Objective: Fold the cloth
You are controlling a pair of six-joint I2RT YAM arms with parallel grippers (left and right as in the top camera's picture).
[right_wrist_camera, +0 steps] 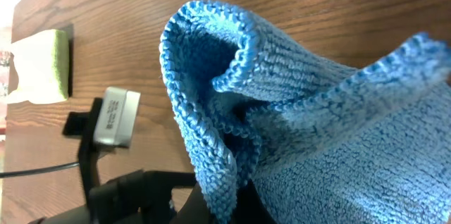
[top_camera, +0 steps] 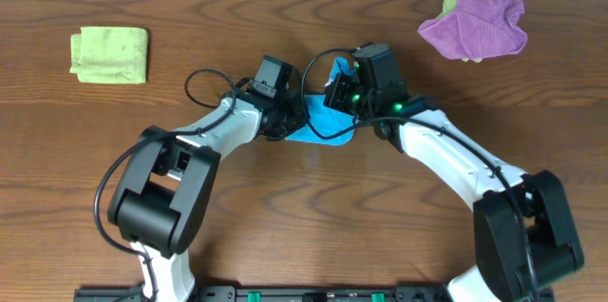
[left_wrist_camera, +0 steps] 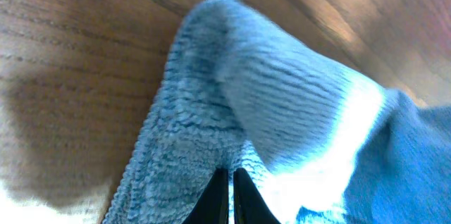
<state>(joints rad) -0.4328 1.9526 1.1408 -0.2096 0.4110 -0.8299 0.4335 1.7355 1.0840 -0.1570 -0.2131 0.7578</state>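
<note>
The blue cloth (top_camera: 321,123) sits bunched on the counter (top_camera: 285,17), well apart from the purple cloth (top_camera: 475,25). The left hand (left_wrist_camera: 229,192) pinches its edge farthest from the purple cloth; the right hand (top_camera: 344,101) clamps the nearer edge.

Wood table (top_camera: 95,150), folded green cloth (top_camera: 109,54), purple cloth (top_camera: 475,25), blue cloth (top_camera: 323,123)

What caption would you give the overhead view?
Left gripper and right gripper pinch a blue cloth at centre; folded green cloth upper left, crumpled purple cloth upper right.
</note>
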